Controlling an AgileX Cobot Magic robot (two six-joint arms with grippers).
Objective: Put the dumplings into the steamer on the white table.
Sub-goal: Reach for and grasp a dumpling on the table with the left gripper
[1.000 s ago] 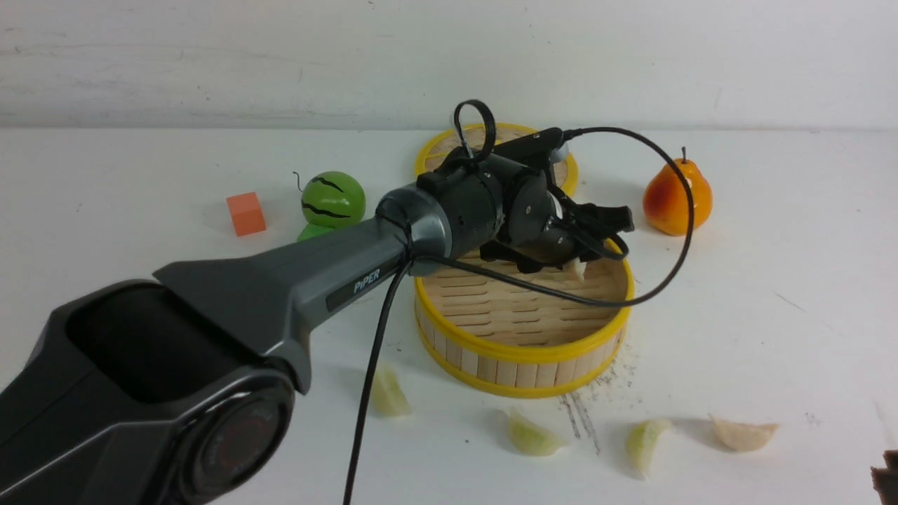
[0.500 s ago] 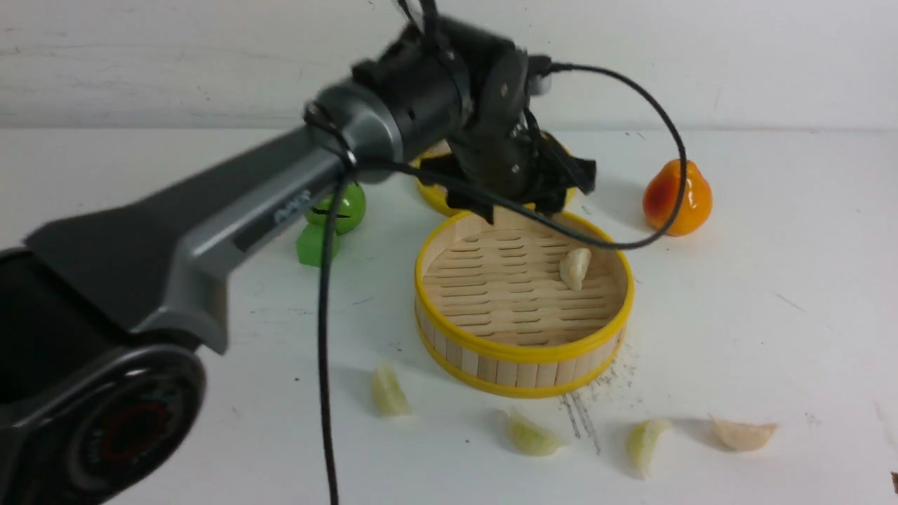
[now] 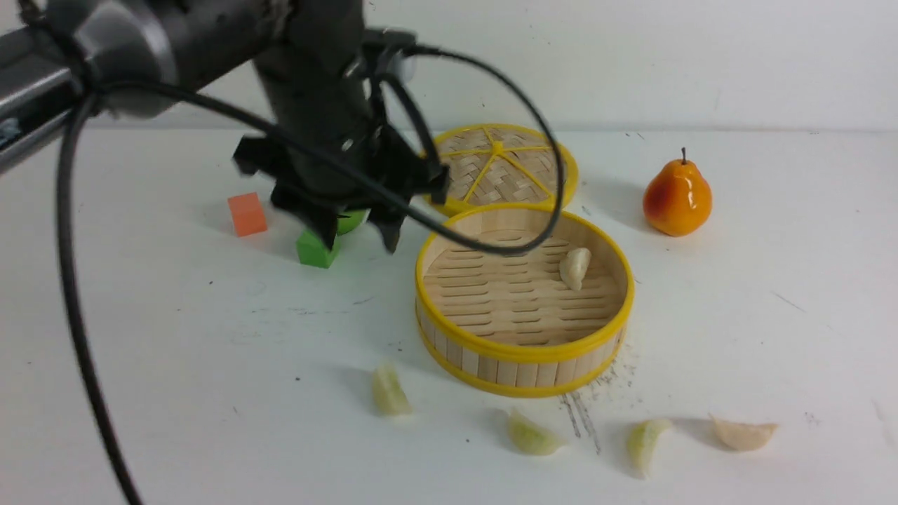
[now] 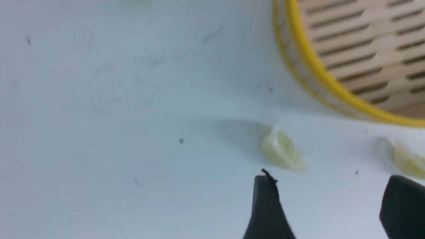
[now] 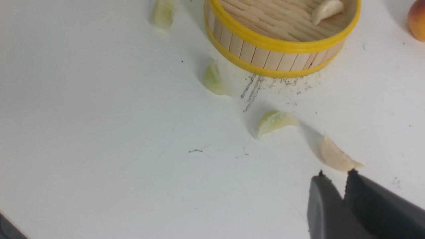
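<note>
Left gripper (image 3: 358,237): has swung off the steamer (image 3: 523,351) to its left and now hangs high over the table; jaws spread wide, empty.
White table (image 3: 175,337): everything stands on it.
Steamer: one cream dumpling (image 3: 575,268) on its slatted floor, towards the far right wall.
Woven lid (image 3: 501,165): flat, just behind the steamer.
Right gripper (image 5: 336,173): high above the table; jaws almost together, gripping nothing.
Pear (image 3: 677,198): upright, right of the lid.
Orange cube (image 3: 246,214): far left.
Loose dumplings: four in front of the steamer, three pale green (image 3: 389,389) (image 3: 531,435) (image 3: 644,440), the beige one rightmost.
</note>
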